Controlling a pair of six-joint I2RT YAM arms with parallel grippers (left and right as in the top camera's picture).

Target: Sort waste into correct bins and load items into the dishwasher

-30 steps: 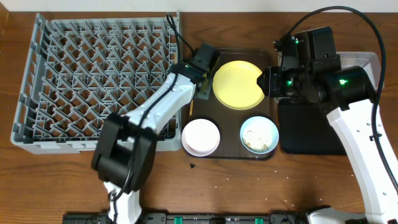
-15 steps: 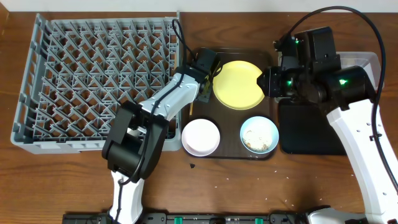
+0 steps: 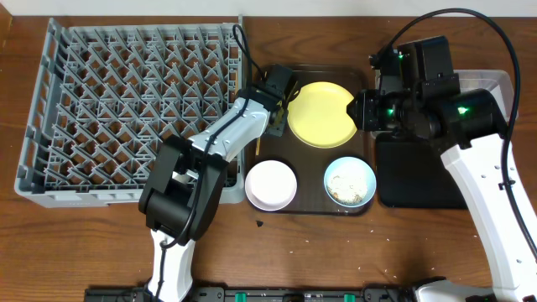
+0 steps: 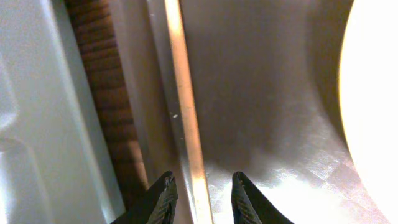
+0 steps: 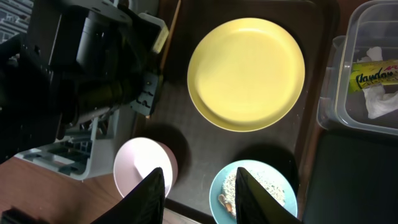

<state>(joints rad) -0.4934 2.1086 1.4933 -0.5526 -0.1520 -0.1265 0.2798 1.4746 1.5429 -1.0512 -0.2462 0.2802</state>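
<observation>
Since one second earlier, the left arm's elbow has swung inward and its left gripper [image 4: 203, 180] has shifted slightly at the far left corner of the brown serving tray [image 3: 310, 168]; the right arm is unchanged. The left fingers [image 4: 163, 194] stand apart, straddling a thin wooden chopstick [image 4: 186, 118] without pinching it.

The chopstick lies flat on the tray just inside its left rim. Its long axis runs along that rim, far to near, parallel to the right wall of the grey dish rack [image 3: 126, 109]. A strip of wooden table [image 4: 102, 106] separates tray and rack.

The yellow plate [image 3: 320, 113] lies just beside the chopstick to the right, at the far end of the tray. The white bowl [image 3: 270, 184] and the light blue bowl [image 3: 350, 182], which holds rice scraps [image 5: 252, 186], occupy the near end.

The right gripper [image 5: 200, 196] hovers above the tray with its fingers spread and nothing between them.

To the right of the tray sits the black tray [image 3: 415, 180], and beyond it the clear box [image 5: 348, 118], which contains a snack wrapper [image 5: 373, 74].
</observation>
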